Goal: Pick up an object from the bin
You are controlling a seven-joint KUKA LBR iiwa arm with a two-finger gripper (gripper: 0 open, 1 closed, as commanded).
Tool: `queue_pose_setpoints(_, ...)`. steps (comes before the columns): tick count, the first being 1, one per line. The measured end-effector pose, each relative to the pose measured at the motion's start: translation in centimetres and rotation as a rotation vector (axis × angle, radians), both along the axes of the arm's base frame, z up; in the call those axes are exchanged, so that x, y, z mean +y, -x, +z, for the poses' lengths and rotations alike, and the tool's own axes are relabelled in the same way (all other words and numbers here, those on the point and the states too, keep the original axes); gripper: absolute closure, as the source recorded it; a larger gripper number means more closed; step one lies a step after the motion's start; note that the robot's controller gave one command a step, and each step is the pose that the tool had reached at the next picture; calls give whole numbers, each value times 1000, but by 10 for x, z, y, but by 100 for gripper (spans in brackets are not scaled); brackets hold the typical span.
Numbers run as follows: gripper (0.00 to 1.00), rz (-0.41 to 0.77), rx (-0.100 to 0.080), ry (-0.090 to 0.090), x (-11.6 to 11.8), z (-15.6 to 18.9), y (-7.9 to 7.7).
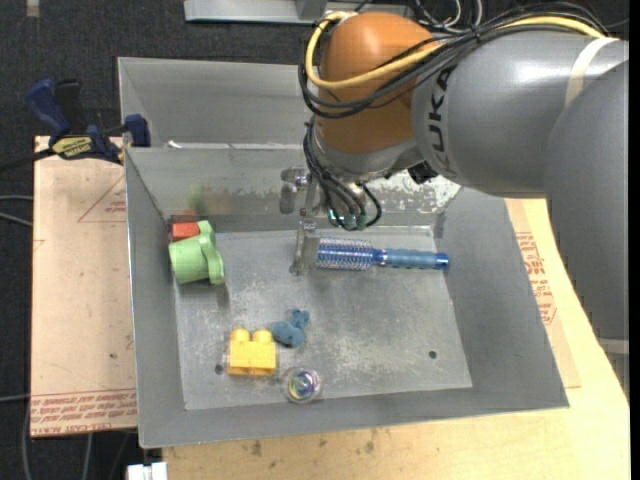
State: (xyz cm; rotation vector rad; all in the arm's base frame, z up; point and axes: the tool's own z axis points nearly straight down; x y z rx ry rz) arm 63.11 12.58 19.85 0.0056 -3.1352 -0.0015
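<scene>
bin (400, 338) holds blue hairbrush (380, 259), green cup (196, 258), yellow brick (250, 353), clear ball (302, 384).

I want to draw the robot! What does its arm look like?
A fat, round, silver-grey arm with black KUKA letters. An orange dome cover sits at its wrist, looped by yellow and black cables. Its gripper is thin grey metal.

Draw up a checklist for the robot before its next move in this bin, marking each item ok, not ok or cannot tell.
1. Gripper down inside the bin: ok.
2. Blue hairbrush within close reach: ok.
3. Gripper centred over the hairbrush: not ok, it stands at the bristle end.
4. Hairbrush clear of other things: ok.
5. Green cup and yellow brick away from the gripper: ok.
6. Gripper touching the bin floor: cannot tell.
</scene>
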Motion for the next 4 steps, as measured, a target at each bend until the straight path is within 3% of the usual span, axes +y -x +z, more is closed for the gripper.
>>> queue_pose_setpoints(1, 0, 90, 2, 2, -60, -74, 34)
queue_pose_setpoints(2, 0, 110, 2, -4, 21, -133, 87)
queue_pose_setpoints(3, 0, 203, -5, -3, 65, -116, 131)
queue_pose_setpoints(4, 100, 194, -8, -2, 62, -115, 129)
